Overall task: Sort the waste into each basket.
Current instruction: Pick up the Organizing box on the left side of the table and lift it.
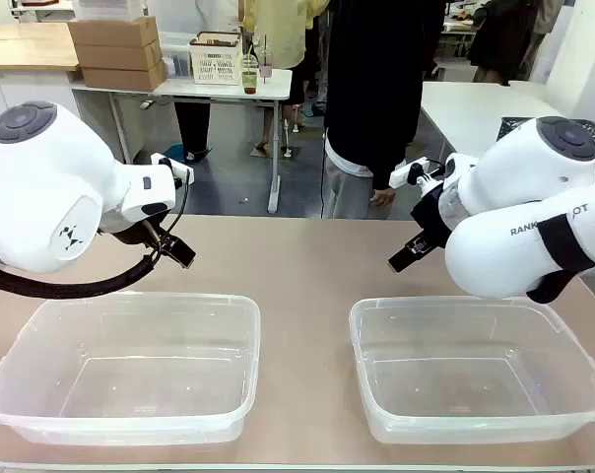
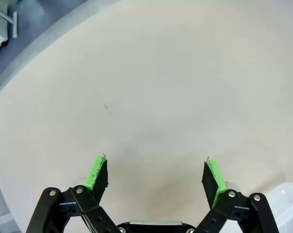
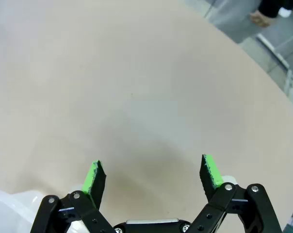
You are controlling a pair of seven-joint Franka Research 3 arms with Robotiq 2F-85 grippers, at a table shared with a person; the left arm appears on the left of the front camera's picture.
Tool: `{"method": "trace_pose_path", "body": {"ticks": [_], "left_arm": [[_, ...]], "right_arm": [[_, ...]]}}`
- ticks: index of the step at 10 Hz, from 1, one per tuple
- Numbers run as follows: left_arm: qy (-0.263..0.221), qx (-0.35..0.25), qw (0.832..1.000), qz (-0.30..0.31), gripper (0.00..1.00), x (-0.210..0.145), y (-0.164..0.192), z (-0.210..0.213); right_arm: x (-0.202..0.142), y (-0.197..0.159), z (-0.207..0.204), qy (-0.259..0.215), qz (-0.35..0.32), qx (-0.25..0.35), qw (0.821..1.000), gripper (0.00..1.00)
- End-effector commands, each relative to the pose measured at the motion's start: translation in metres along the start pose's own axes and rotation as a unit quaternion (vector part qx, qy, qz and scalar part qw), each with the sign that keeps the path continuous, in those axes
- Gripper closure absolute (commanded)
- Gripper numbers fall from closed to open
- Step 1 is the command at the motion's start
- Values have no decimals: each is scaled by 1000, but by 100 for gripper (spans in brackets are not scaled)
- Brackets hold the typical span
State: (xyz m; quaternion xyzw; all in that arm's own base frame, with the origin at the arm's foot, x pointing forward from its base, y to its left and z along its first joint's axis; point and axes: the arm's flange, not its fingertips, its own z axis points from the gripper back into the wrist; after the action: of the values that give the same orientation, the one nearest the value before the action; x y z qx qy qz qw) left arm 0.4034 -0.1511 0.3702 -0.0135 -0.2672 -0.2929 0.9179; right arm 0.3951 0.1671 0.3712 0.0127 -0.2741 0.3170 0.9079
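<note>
**Over the table (image 1: 297, 264), nothing sorted yet**

Front view: my left claw (image 1: 177, 252) hangs above the bare tabletop just beyond the far rim of the left basket (image 1: 130, 299). My right claw (image 1: 402, 260) hangs likewise just beyond the far left corner of the right basket (image 1: 455, 302). Both point down and toward the middle of the table. The two clear baskets sit side by side at my edge of the table, apart from each other, and neither holds anything. A person (image 1: 376, 89) in dark clothes stands at the far side. From this angle I cannot read how wide either claw stands.

Left wrist view: my left claw (image 2: 156, 167) is spread wide, its green pads (image 2: 95, 172) far apart with only plain tabletop between them. It grips nothing. A corner of the left basket (image 2: 289, 204) shows at the lower right, close beside the claw.

Right wrist view: my right claw (image 3: 151, 167) is spread just as wide over plain tabletop and carries nothing. A corner of the right basket (image 3: 10, 208) shows at the lower left.

My judgement is that the sorting has not begun. With both baskets bare and both claws free, the whole job is left. Every piece has yet to be taken up and dropped into its proper basket.
</note>
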Motion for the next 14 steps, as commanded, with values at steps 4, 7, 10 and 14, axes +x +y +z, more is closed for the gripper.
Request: {"method": "trace_pose_path", "body": {"ticks": [4,7,10,14], "left_arm": [[0,0,1000,0,0,0,0,0],[0,0,1000,0,0,0,0,0],[6,-35,999,19,0,5,7,46],[7,-31,999,24,0,14,-3,80]], "right_arm": [[0,0,0,0,0,0,1000,0],[0,0,0,0,0,0,1000,0],[-2,-4,46,-6,-4,33,999,0],[13,-4,74,0,-35,22,999,0]]}}
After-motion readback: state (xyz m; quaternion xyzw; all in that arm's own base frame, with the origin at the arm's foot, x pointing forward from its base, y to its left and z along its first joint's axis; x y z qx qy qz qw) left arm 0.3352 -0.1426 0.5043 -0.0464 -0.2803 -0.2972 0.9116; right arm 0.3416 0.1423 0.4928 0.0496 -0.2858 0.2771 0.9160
